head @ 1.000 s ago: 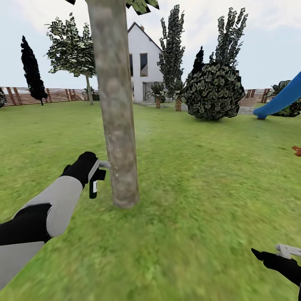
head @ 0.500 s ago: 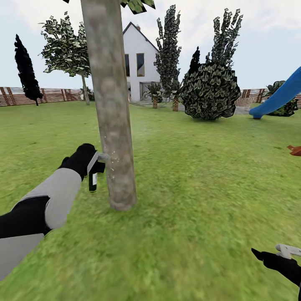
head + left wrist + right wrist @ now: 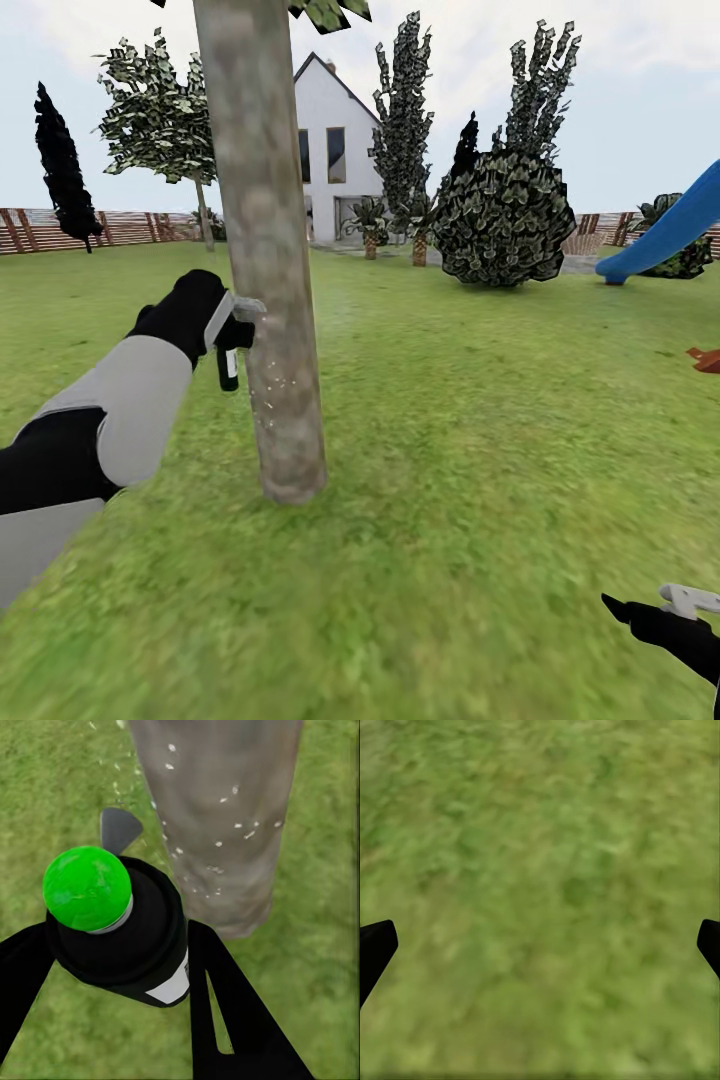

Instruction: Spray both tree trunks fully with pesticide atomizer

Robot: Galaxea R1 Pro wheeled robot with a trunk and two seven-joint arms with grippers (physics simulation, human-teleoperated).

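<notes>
No text can be read; the white label (image 3: 174, 988) on the pesticide atomizer (image 3: 124, 928) looks blank.

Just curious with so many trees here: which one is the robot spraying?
The thick bare grey-brown trunk nearest the camera; the left gripper holds the atomizer against it.

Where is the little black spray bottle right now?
In the head view, the spray bottle is on the left, held in the left gripper, right beside the big tree trunk.

L hand (image 3: 232, 325) w/ atomizer (image 3: 229, 366) now higher up trunk (image 3: 268, 300).
</notes>
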